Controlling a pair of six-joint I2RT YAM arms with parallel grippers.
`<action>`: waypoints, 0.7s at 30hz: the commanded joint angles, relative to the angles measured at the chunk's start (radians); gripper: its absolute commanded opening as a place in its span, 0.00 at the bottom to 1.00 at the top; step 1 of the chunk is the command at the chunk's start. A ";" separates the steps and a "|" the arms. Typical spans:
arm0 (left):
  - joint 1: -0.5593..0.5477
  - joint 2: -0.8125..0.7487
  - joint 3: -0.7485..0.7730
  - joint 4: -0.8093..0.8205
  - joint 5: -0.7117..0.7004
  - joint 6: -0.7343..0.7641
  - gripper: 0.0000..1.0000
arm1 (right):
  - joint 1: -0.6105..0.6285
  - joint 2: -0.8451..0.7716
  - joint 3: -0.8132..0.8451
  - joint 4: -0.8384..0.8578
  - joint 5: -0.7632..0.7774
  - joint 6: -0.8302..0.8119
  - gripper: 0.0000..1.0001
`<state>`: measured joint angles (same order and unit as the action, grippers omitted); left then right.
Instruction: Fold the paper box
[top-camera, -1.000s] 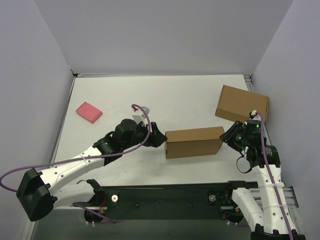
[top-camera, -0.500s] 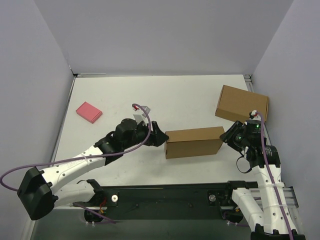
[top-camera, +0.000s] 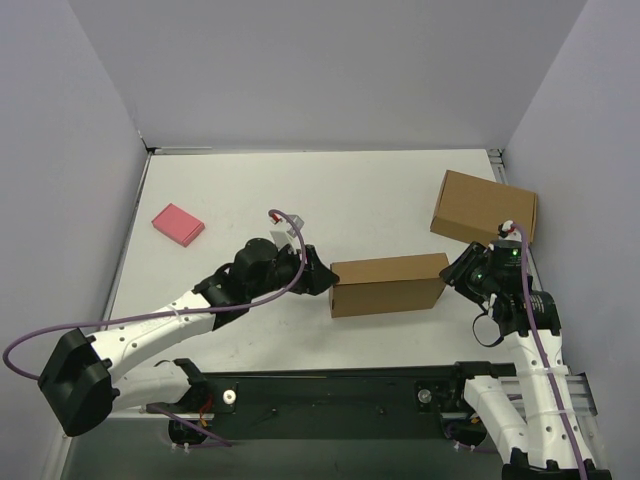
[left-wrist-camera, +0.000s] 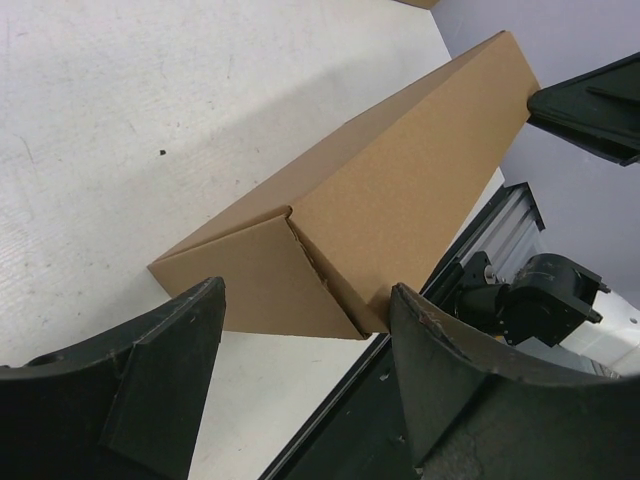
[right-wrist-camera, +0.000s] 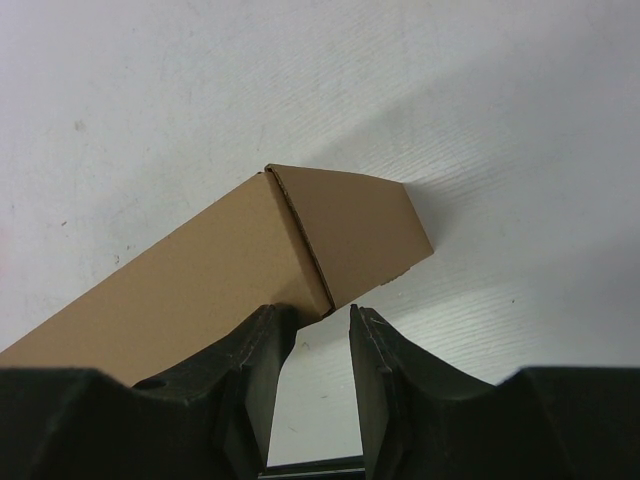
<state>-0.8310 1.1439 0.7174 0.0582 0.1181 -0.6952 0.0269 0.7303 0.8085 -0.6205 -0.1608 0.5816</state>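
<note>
- paper box: closed oblong in the middle of the table, lying between both grippers.
- left gripper: spread wide at the left end flap.
- right gripper: fingers nearly together at the right end's corner (pinching or not, cannot tell).
- Likely step is seating the end flaps: push squarely along the long axis with the far end braced, so the box doesn't skid.

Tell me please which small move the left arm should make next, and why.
Probably ease the left gripper forward onto the end flap of the paper box. Its jaws stand wide open either side of that end, one finger against its corner, a seam shows at the flap's edge, and the right gripper sits at the opposite end, able to brace it.
</note>
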 joint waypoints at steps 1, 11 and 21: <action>0.004 0.019 -0.036 -0.057 0.032 0.048 0.73 | 0.007 0.012 -0.049 -0.162 0.037 -0.026 0.33; 0.003 0.034 -0.122 -0.115 0.066 0.060 0.52 | 0.007 0.011 -0.063 -0.168 0.049 -0.022 0.33; -0.005 0.079 -0.197 -0.156 0.087 0.063 0.43 | 0.010 -0.002 -0.075 -0.179 0.064 -0.011 0.33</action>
<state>-0.8303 1.1549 0.6296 0.2352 0.2100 -0.7036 0.0280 0.7128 0.7937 -0.6128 -0.1555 0.5880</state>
